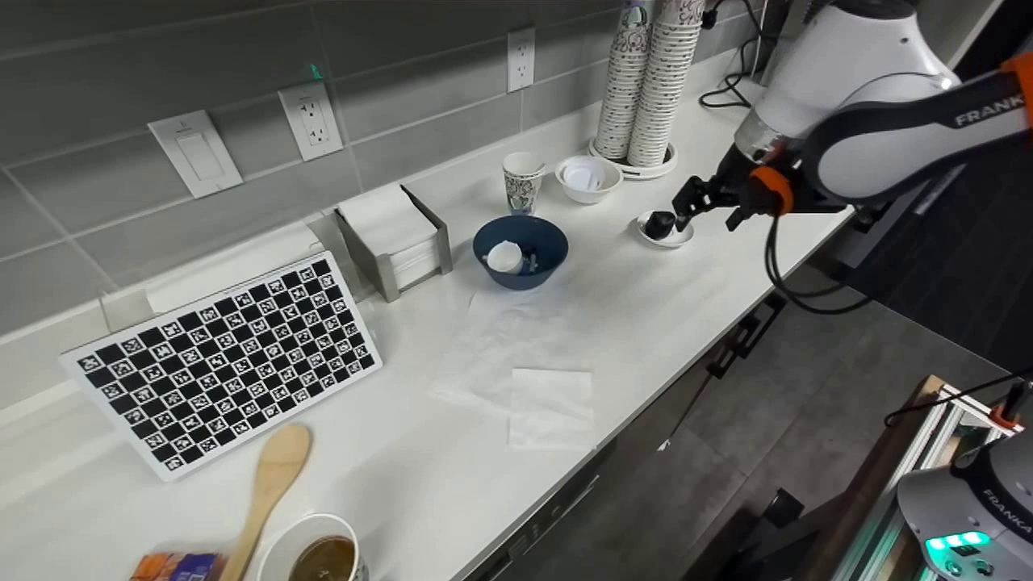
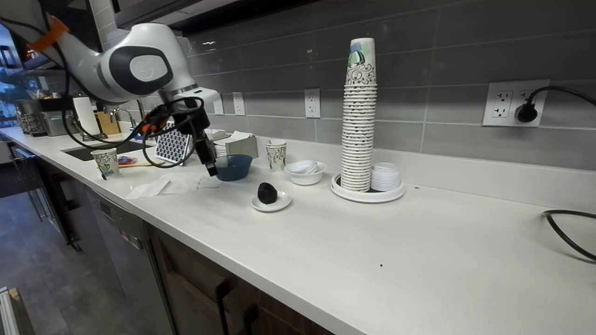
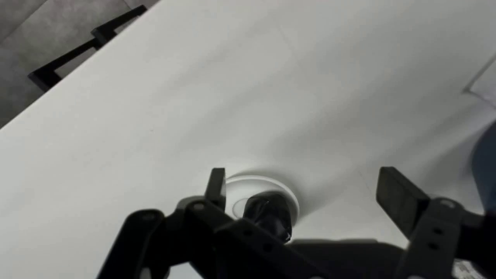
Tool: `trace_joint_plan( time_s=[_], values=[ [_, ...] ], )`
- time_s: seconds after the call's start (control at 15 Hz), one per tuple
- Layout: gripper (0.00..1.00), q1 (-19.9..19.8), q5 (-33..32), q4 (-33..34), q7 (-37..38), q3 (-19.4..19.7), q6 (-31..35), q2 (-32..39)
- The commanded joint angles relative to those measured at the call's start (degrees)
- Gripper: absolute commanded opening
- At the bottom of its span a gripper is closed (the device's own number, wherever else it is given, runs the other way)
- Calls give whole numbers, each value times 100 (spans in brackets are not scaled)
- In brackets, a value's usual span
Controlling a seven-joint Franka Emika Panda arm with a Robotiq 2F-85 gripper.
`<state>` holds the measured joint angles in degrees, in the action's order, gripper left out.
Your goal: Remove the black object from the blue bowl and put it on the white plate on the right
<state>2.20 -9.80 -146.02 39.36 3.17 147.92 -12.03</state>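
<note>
The black object [image 1: 659, 225] rests on the small white plate [image 1: 682, 237]. In an exterior view the black lump [image 2: 267, 193] stands up from the plate [image 2: 281, 203]. In the wrist view the lump [image 3: 269, 211] and the plate [image 3: 252, 179] are partly hidden by the left finger. My gripper [image 1: 708, 219] is open and empty, raised above the counter beside the plate. In the wrist view its fingers [image 3: 302, 174] are wide apart and nothing is between them. The blue bowl [image 1: 516, 279] holds a white cup; its edge shows in the wrist view [image 3: 487, 166].
A paper cup [image 1: 522, 181] and a white bowl [image 1: 587, 194] with lids stand behind the blue bowl. Tall cup stacks [image 1: 646, 97] stand near the wall. A napkin holder [image 1: 395, 242], a checkerboard [image 1: 234, 359], a wooden spoon [image 1: 278, 468] and a cup of brown liquid [image 1: 323, 557] line the counter.
</note>
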Motion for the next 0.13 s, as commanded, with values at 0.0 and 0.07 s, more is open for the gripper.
trace_joint_plan(
  time_s=[0.0,0.07],
  values=[
    [100,-304,162,-248,-535,-212,4,-304],
    [100,-376,198,-410,-697,-208,5,-519]
  ],
)
